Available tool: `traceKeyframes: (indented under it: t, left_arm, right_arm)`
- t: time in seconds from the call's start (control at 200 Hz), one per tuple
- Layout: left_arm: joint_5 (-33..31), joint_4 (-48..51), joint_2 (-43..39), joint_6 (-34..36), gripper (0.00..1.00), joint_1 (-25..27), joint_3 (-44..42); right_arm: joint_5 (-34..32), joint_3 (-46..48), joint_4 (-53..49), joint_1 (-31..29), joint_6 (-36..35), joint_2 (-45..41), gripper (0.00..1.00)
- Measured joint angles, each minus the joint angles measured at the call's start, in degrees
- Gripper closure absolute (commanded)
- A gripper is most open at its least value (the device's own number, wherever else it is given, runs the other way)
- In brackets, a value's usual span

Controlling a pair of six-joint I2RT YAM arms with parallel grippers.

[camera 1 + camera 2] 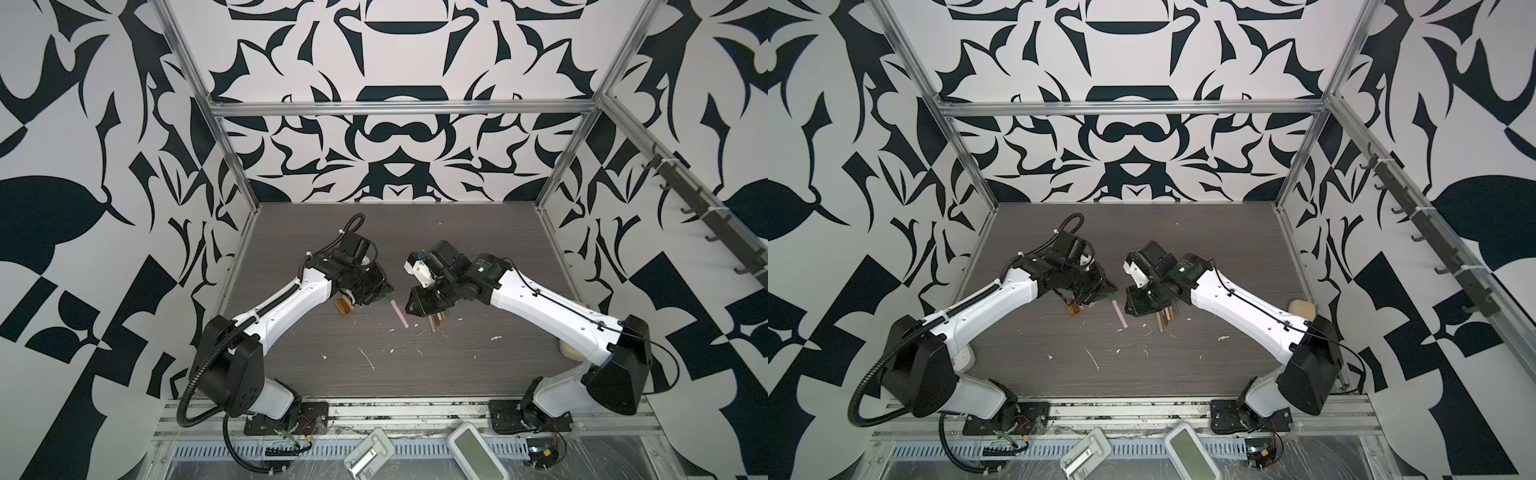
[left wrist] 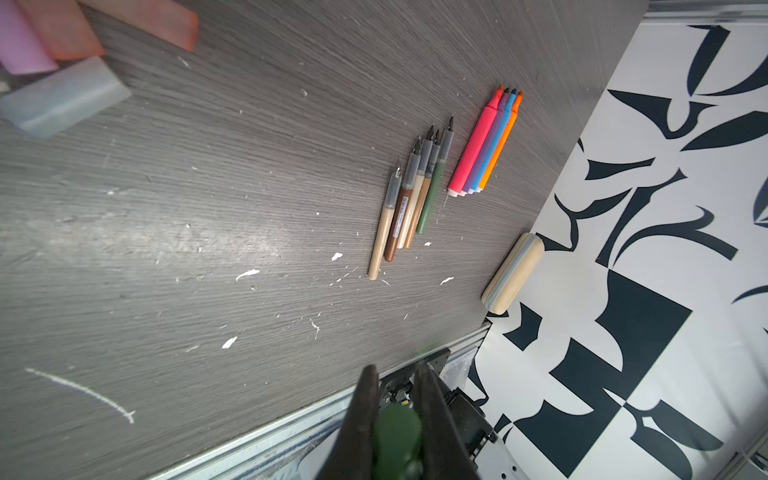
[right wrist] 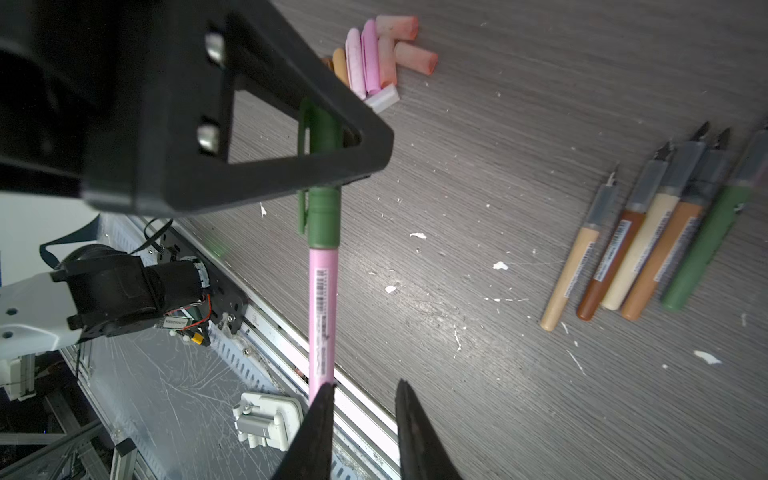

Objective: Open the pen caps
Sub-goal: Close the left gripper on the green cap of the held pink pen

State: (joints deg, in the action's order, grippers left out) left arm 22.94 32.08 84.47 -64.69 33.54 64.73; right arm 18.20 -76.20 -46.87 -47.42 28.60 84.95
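Right wrist view: the right gripper (image 3: pixel 365 386) holds nothing, its fingers apart, one just beside the near end of the pink pen (image 3: pixel 322 299). Farther on, the fingers of the left gripper (image 2: pixel 395 374) clamp that pen's green cap (image 3: pixel 324 216), with loose caps (image 3: pixel 374 58) on the desk (image 3: pixel 457 208) beyond it.

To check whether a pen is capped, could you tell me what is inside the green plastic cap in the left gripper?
A slim pale pink pen barrel enters the green plastic cap, pinched by the left gripper; its tip is hidden inside.
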Motion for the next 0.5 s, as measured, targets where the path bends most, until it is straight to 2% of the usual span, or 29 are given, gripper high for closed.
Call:
traceKeyframes:
  t: [0.5]
  left_arm:
    - [-2.6, 2.9, 0.0, -0.8, 1.0, 0.3, 0.3]
  right_arm:
    - [0.1, -0.3, 2.2, -3.7, 3.0, 2.0, 0.73]
